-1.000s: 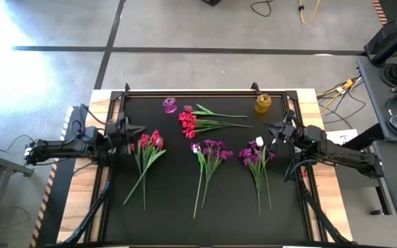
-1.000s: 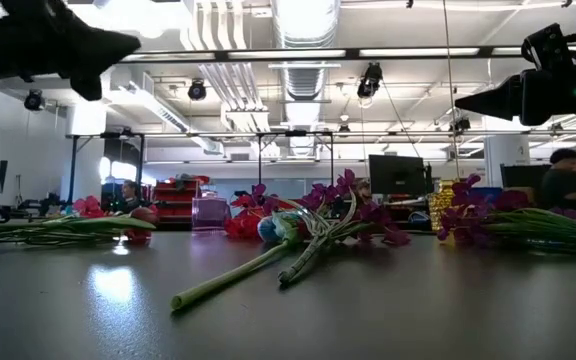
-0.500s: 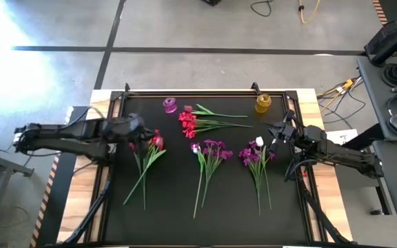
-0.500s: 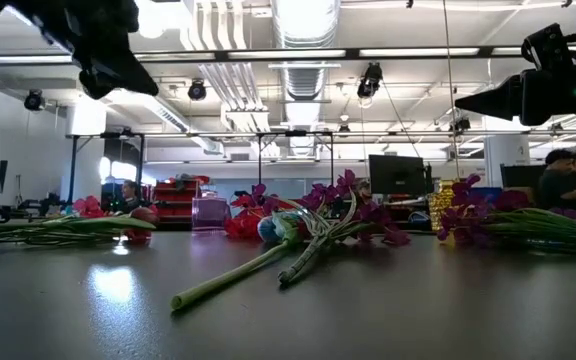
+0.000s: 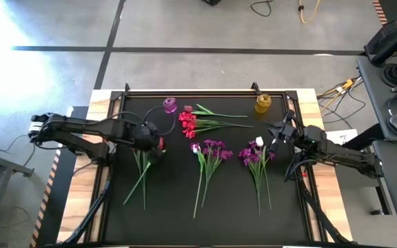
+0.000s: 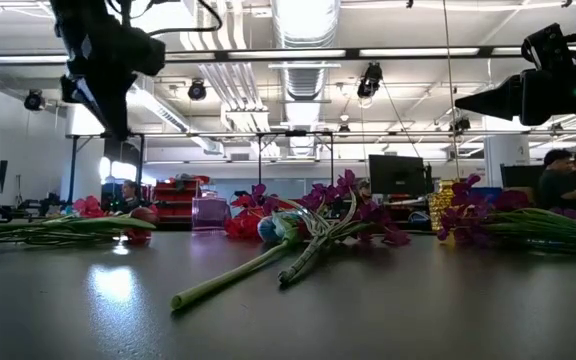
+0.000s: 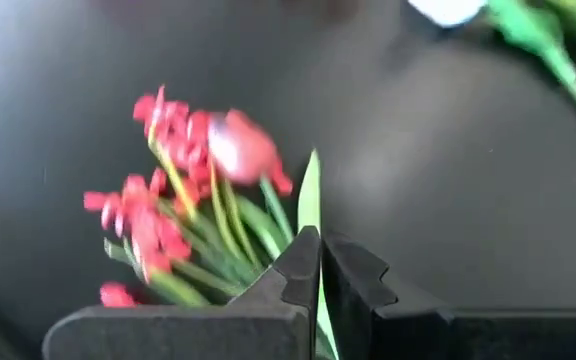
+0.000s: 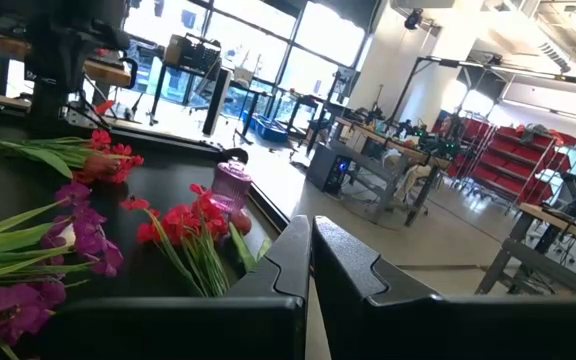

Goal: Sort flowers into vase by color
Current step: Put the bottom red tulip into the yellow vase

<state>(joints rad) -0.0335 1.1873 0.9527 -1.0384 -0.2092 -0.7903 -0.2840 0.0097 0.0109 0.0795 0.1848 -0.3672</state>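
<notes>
Four bunches of flowers lie flat on the black table. A red bunch (image 5: 142, 171) is at the left and another red bunch (image 5: 197, 122) at the far middle. A purple bunch (image 5: 209, 153) lies in the middle, and a purple bunch with a white bud (image 5: 257, 155) at the right. A purple vase (image 5: 169, 105) and an amber vase (image 5: 262, 103) stand at the far edge. My left gripper (image 5: 154, 141) hangs shut above the left red bunch's blooms (image 7: 183, 190), pointing steeply down and clear of them. My right gripper (image 5: 276, 131) waits shut and level at the right edge.
The table has a raised black frame (image 5: 205, 91) around it, with wooden strips beyond the left and right sides. In the low view, the room behind shows monitors, shelves and seated people (image 6: 566, 180). Bare black surface (image 5: 205, 220) lies near the front edge.
My left gripper has swung from the table's left edge toward the right until it is over the left red bunch. It has come down a little and tipped from level to pointing steeply down. It has stayed shut. The flowers have not moved.
</notes>
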